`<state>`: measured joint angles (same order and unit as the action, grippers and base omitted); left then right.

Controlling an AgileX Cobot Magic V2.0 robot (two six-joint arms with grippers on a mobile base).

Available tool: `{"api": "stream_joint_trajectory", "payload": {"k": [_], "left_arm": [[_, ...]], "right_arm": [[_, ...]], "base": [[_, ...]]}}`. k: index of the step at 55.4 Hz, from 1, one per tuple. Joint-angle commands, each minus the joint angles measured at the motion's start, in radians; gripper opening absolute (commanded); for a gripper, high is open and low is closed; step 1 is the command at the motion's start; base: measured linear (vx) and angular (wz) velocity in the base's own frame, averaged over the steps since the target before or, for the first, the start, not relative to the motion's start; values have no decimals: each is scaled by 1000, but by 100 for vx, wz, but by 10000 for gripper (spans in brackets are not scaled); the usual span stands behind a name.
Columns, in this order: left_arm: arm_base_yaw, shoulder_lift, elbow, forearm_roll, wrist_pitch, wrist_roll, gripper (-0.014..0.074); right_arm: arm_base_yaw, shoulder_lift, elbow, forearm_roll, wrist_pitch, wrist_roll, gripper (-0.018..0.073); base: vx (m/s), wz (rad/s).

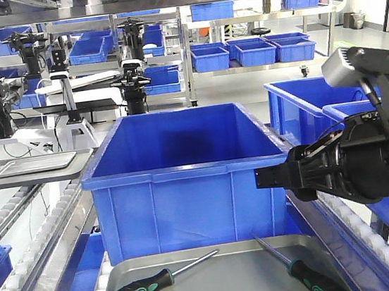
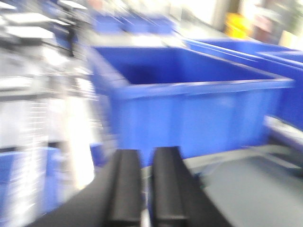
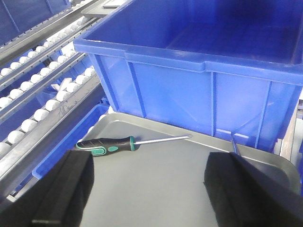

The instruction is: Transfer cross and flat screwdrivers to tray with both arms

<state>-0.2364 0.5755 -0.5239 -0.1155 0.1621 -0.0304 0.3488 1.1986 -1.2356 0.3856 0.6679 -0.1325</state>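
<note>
Both screwdrivers lying in the tray; task judged near its end.

Front view: left screwdriver [image 1: 137, 288] and right screwdriver [image 1: 299, 271] rest on the grey tray [image 1: 219, 288] by the table's near edge, before the blue bin [image 1: 185, 182]; right tool [image 1: 273, 177] empty.
Left wrist view: blurred left tool [image 2: 142, 184], fingers nearly pressed together, pinching nothing.
Right wrist view: right tool [image 3: 147, 184] spread.
Next move, probably: retreat.

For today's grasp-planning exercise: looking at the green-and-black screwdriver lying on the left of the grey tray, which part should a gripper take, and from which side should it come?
Grip the left screwdriver by its thick green-and-black handle, not the thin shaft, which offers the fingers little to bite on. It lies flat on the tray, with the blue bin close behind, so coming from above, fingers straddling the handle crosswise, looks best.
</note>
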Motion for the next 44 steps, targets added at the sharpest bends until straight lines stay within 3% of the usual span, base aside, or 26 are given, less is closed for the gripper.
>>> {"api": "stream_joint_trajectory", "payload": {"k": [1,11,23,32,44], "left_arm": [[53,-111,89,19,-121,-26,-9],[157,-360,342,39,-120,-28,-6],[186,-533,524,39,-120,-28,-6],[186,-556,523,39,-35,-28,-6],[186,-556,523,39,-32,-28,-6]], "right_arm": [[-3,-25,-32,16,-68,-5,551],[-3,-25,-32,16,-68,-5,551],[-3,-25,-32,16,-68,-6,551],[-3,-25,-32,16,-68,-6,551],[-3,-25,-32,16,-68,-6,551]], "base": [[0,0],[0,0],[0,0],[0,0],[0,0]]}}
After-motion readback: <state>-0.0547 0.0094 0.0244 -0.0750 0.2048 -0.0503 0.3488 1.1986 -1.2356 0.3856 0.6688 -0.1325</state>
